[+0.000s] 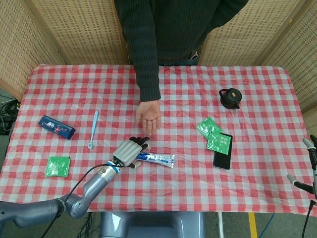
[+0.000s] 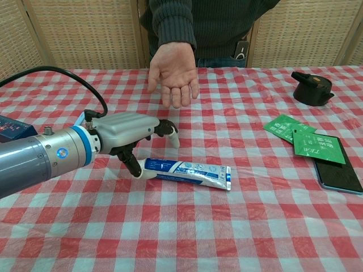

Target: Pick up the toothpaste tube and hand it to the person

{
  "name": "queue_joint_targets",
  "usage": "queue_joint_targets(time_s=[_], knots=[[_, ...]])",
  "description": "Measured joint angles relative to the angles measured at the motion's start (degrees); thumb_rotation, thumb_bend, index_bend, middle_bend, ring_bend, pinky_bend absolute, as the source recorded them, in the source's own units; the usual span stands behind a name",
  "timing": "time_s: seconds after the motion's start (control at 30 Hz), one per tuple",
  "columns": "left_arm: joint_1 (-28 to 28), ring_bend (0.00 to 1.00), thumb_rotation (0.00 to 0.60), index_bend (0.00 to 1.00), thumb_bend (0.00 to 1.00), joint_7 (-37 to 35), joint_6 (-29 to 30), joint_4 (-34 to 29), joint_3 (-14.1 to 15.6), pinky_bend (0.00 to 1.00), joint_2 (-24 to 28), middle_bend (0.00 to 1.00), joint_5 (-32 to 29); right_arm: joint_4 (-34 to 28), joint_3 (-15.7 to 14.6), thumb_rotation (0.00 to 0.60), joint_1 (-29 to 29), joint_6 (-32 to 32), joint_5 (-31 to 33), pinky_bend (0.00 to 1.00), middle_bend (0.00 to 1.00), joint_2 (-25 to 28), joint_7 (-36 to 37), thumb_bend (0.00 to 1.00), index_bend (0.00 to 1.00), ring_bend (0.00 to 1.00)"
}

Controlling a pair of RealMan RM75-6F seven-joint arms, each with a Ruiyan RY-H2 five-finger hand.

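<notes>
Red-and-white checked cloth covers the table (image 1: 257,193), and on it lies one toothpaste tube (image 1: 157,158), flat on its side near the middle of the front half, its capped end toward the robot's left hand (image 1: 128,151). That hand hangs over the cap end with fingers spread and slightly curled; in the chest view the thumb tip seems to touch the cloth right at the tube's end, but nothing is gripped and the tube is still lying down. One person stands behind the table with one palm (image 1: 149,117) held out, facing up, just beyond the tube. The right hand (image 1: 309,168) shows only as a few finger tips at the right edge, so I cannot tell how it is set. Counting the rest: three green packets, one alone at front left (image 1: 58,165) and two overlapping at right (image 1: 214,135), one of them resting on one phone (image 1: 222,157). One dark blue box (image 1: 57,127), one pale blue spoon (image 1: 93,130), one small black pot (image 1: 230,98).
</notes>
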Motion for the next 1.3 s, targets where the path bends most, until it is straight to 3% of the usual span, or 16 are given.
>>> queue_joint_targets(time_s=[0.13, 0.3, 0.57, 0.77, 1.0, 1.3], knots=[[-1.87, 0.19, 0.6, 0.29, 0.27, 2.93, -0.53, 0.7, 0.04, 0.26, -1.26, 0.13, -2.94, 0.09, 0.2, 0.6, 0.02, -0.07, 0.38, 0.0, 0.0, 0.07, 0.5, 0.0, 0.0, 0.0], [-3.75, 0.27, 0.6, 0.37, 0.27, 5.15, -0.64, 2.22, 0.59, 0.32, -3.35, 0.22, -6.32, 0.16, 0.34, 0.6, 0.0, -0.18, 0.64, 0.0, 0.0, 0.31, 1.46, 0.0, 0.0, 0.0], [-5.56, 0.5, 0.6, 0.63, 0.32, 7.11, 2.38, 5.53, 1.93, 0.53, -7.09, 0.47, -6.94, 0.5, 0.56, 0.6, -0.09, -0.2, 0.99, 0.0, 0.0, 0.73, 3.03, 0.0, 0.0, 0.0], [-5.63, 0.52, 0.6, 0.65, 0.35, 6.19, 5.51, 5.6, 2.25, 0.53, -7.93, 0.49, -5.32, 0.74, 0.69, 0.6, -0.19, -0.2, 1.25, 0.0, 0.0, 0.98, 3.77, 0.0, 0.0, 0.0], [-4.69, 0.53, 0.6, 0.67, 0.35, 4.27, 8.47, 0.6, 2.56, 0.53, -4.02, 0.5, -2.2, 0.6, 0.57, 0.6, -0.26, -0.09, 1.02, 0.0, 0.0, 1.02, 3.69, 0.0, 0.0, 0.0], [-2.24, 0.55, 0.6, 0.7, 0.38, 1.1, 14.57, -9.64, 1.68, 0.55, 5.77, 0.52, 2.14, 0.03, 0.38, 0.6, -0.57, 0.79, 0.23, 0.0, 0.0, 1.16, 3.36, 0.0, 0.0, 0.0]])
